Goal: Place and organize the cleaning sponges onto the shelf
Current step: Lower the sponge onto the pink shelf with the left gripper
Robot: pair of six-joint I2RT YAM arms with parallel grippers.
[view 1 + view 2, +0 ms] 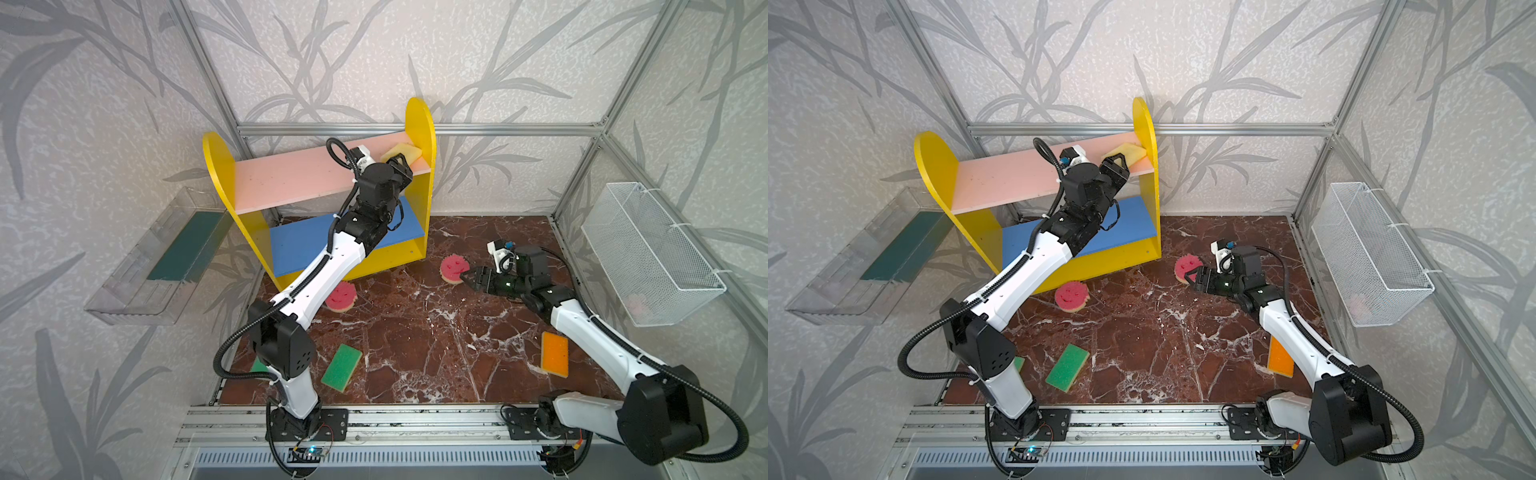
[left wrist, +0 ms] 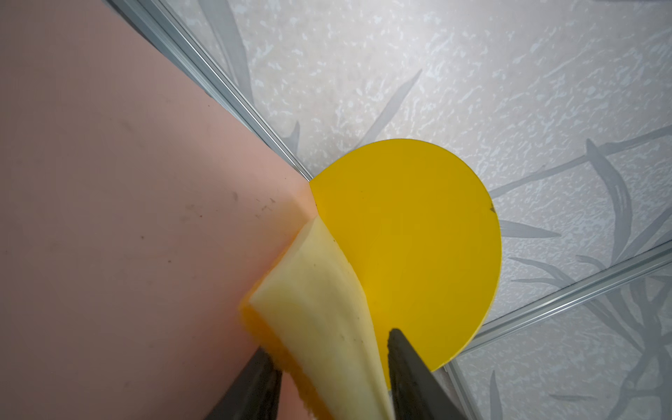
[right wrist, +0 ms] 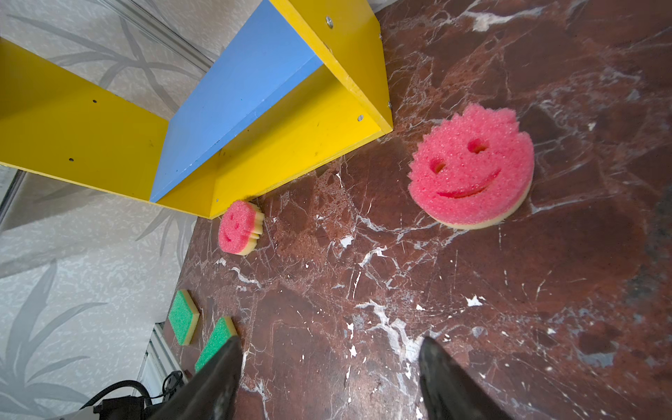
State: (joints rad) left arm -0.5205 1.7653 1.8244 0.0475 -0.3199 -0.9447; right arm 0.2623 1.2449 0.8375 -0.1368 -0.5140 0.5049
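The shelf point(image 1: 320, 174) stands at the back. On its pink upper board a yellow sponge with an orange face point(image 2: 320, 302) leans against the right side panel point(image 2: 407, 240). My left gripper point(image 2: 331, 342) is open, a finger on each side of that sponge. My right gripper point(image 3: 330, 340) hangs open and empty over the marble table, just short of a pink smiley sponge point(image 3: 469, 171). A second smiley sponge point(image 1: 341, 297) lies by the shelf's base. Two green sponges point(image 3: 216, 343) point(image 3: 183, 316) and an orange one point(image 1: 555, 353) lie near the front.
A clear tray with a dark green mat point(image 1: 166, 257) hangs on the left wall. A white wire basket point(image 1: 652, 253) hangs on the right wall. Aluminium frame posts point(image 1: 419, 129) run behind the shelf. The right forearm passes beside the orange sponge.
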